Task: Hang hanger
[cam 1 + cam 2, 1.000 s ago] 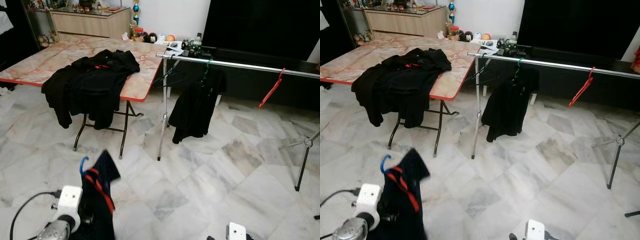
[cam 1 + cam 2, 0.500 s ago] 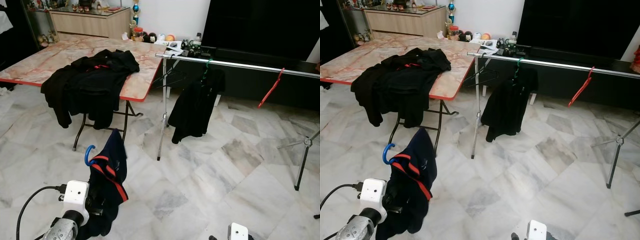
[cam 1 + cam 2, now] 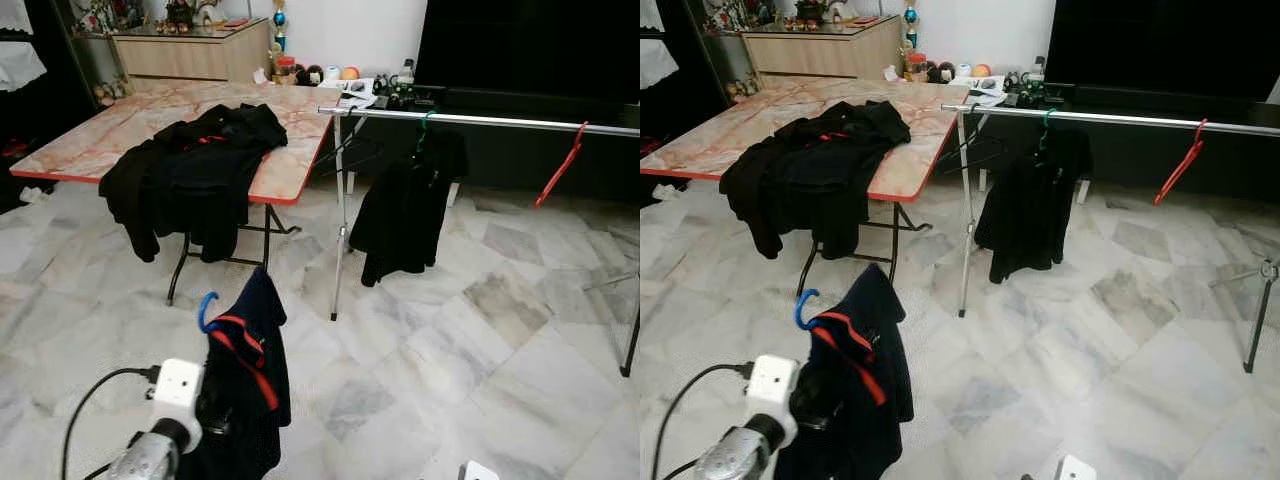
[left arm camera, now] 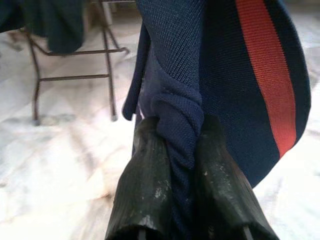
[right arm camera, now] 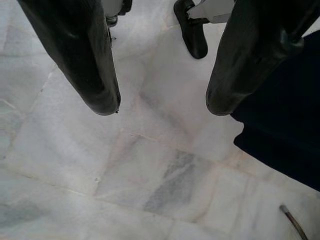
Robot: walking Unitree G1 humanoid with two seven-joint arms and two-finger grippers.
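— Where is the blue plastic hanger point(image 3: 207, 308) with the dark navy shirt with red stripes point(image 3: 250, 370)?

— At seven o'clock, standing tall, hook up. The left gripper point(image 4: 175, 145) is squeezed tight on the cloth. The hanger's arms hide under the shirt.

— And the right gripper point(image 5: 162, 107)?

— Fingers apart, over the white marble floor point(image 5: 150, 170).

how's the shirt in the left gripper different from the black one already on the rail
The navy shirt has red stripes; the black garment is plain dark. The navy shirt sits on a blue hanger carried low over the floor by the left gripper, whose fingers are shut on bunched fabric; the black garment hangs from a green hanger on the metal rail. Both are dark tops on hangers.
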